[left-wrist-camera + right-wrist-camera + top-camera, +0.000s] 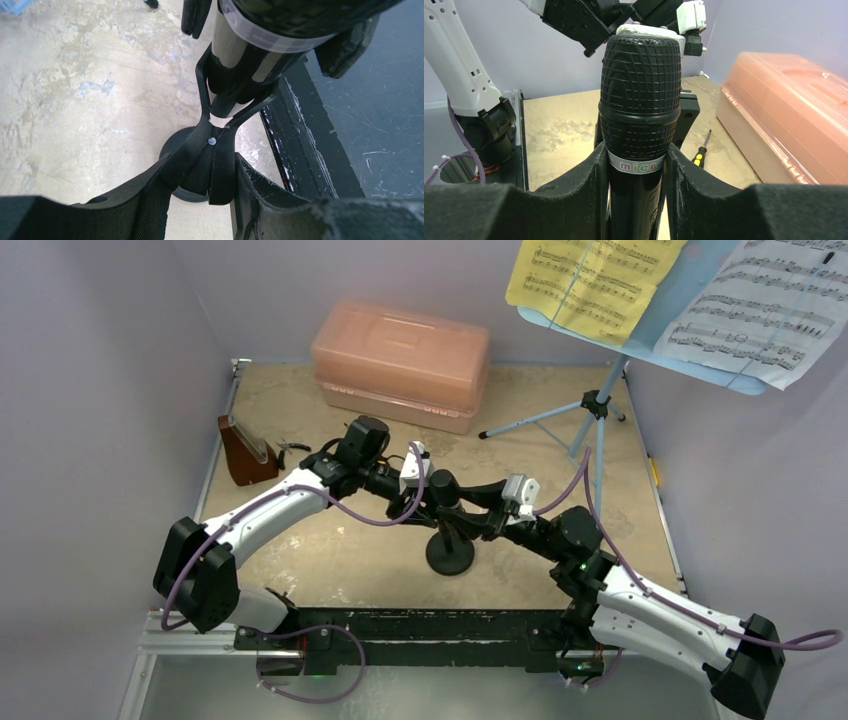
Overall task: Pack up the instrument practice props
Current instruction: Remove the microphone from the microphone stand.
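Note:
The black pipe is a microphone [443,483] with a grid-patterned head, held in a clip on a short stand with a round base [450,554] at mid-table. My right gripper [636,180] is shut on the microphone's [640,100] body just below the head. My left gripper [215,185] is shut on the stand's black clip [216,155] under the microphone [260,35], above the base [172,150]. The brown metronome [245,450] stands at the far left. The light-blue music stand [597,405] at the back right carries a yellow page [590,280] and a white page [765,305].
The pink translucent case [400,360] lies shut at the back centre and also shows in the right wrist view [784,110]. A yellow-handled screwdriver [700,150] lies on the table near it. A small hand tool [293,446] lies beside the metronome. A black rail [300,145] runs along the near edge.

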Motion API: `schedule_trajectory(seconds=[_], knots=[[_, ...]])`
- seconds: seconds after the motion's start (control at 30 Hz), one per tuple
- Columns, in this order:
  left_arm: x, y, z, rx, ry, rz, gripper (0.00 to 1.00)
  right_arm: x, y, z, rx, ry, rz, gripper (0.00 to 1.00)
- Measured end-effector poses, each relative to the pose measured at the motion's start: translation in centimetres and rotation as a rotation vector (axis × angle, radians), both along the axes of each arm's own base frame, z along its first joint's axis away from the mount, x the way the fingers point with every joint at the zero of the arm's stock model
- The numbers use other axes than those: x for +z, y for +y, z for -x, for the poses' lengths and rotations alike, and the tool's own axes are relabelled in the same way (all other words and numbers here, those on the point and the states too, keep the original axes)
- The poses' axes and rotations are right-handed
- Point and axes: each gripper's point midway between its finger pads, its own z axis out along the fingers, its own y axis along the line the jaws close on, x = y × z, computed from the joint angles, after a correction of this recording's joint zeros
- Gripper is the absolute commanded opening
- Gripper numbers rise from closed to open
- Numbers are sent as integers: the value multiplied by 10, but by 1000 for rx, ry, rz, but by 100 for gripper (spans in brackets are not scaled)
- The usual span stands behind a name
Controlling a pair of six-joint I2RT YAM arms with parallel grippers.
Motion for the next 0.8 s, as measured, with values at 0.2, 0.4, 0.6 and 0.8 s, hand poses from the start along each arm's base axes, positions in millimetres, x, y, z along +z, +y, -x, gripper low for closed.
schedule_trajectory(seconds=[0.2,0.4,0.6,0.8], knots=[[1,7,-4,82,-2,-63,0,-2,-1,-3,-19,10,-4,0],[2,14,-6,155,-25,-102,0,-8,-4,-8,-48,30,-17,0],[-1,21,-5,210,-39,-107,0,-8,-5,-8,-52,49,-50,0],[-2,23,-7,246,-33,-113,0,-7,-8,-10,-73,59,-68,0]])
